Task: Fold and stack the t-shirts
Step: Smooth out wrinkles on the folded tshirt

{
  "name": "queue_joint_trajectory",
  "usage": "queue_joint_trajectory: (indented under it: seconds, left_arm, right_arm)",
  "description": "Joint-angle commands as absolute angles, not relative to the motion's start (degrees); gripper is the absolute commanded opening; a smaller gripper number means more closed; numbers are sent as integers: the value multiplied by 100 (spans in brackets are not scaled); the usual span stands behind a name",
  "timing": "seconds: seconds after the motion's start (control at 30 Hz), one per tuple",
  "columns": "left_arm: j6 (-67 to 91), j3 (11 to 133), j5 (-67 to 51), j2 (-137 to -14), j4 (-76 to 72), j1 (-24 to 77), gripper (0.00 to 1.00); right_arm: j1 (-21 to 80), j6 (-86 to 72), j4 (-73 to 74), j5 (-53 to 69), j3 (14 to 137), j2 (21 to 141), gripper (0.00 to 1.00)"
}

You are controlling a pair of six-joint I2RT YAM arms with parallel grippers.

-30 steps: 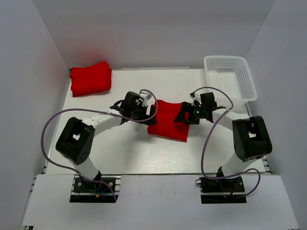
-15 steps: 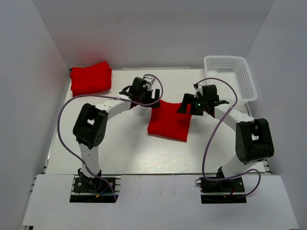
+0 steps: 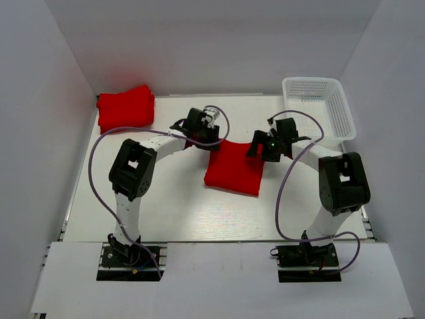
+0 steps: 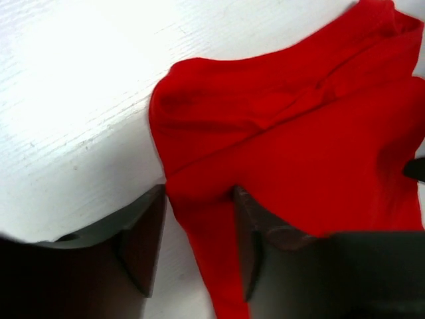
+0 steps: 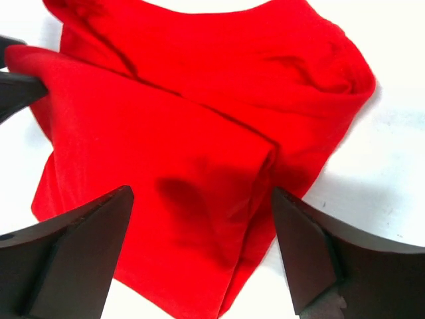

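Observation:
A folded red t-shirt (image 3: 232,169) lies mid-table. A stack of folded red t-shirts (image 3: 125,108) sits at the back left corner. My left gripper (image 3: 202,137) is at the lying shirt's far left corner. In the left wrist view its jaws (image 4: 198,246) are half closed around a fold of the shirt (image 4: 285,133). The right finger touches the cloth and a sliver of table shows by the left finger. My right gripper (image 3: 261,149) is at the far right corner, and its jaws (image 5: 199,246) stand wide open over the shirt's (image 5: 199,133) edge.
A white mesh basket (image 3: 340,106) stands at the back right, close to the right arm's elbow. White walls enclose the table on the left, back and right. Purple cables loop off both arms.
Both grippers moved from the shirt's sides toward its far corners. The left jaws narrowed around a fold of cloth, and the right jaws stayed wide.

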State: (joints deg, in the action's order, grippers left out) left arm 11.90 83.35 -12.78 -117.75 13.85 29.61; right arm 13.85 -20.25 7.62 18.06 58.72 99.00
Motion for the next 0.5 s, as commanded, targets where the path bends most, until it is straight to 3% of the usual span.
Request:
queue_joint_trajectory:
  seconds: [0.0, 0.07, 0.1, 0.2, 0.23, 0.3, 0.47]
  left_arm:
    - [1134, 8490, -1608, -11768, 1293, 2953, 52]
    - [1134, 8490, -1608, -11838, 1239, 2953, 43]
    - [1134, 8560, -1687, -11839, 1239, 2953, 33]
    - [1134, 8621, -1872, -11900, 1126, 2953, 12]
    - [1134, 8622, -1924, -11900, 1125, 2953, 0]
    - [1082, 8544, -1925, -11848, 1055, 2953, 0]
    - [1081, 7815, -2057, -11102, 335, 2953, 0]
  right_arm:
    - [1371, -2135, 677, 1775, 6161, 9984, 86]
    - [1371, -2153, 555, 1810, 6161, 10019, 77]
    - [1362, -2153, 536, 1802, 6126, 10011, 59]
    - [1371, -2197, 413, 1819, 6073, 9976, 18]
    - [1345, -2197, 404, 1819, 6073, 9932, 12]
    - [1362, -2189, 404, 1819, 6047, 9853, 0]
    - [1380, -2083, 492, 1819, 5880, 9414, 0]
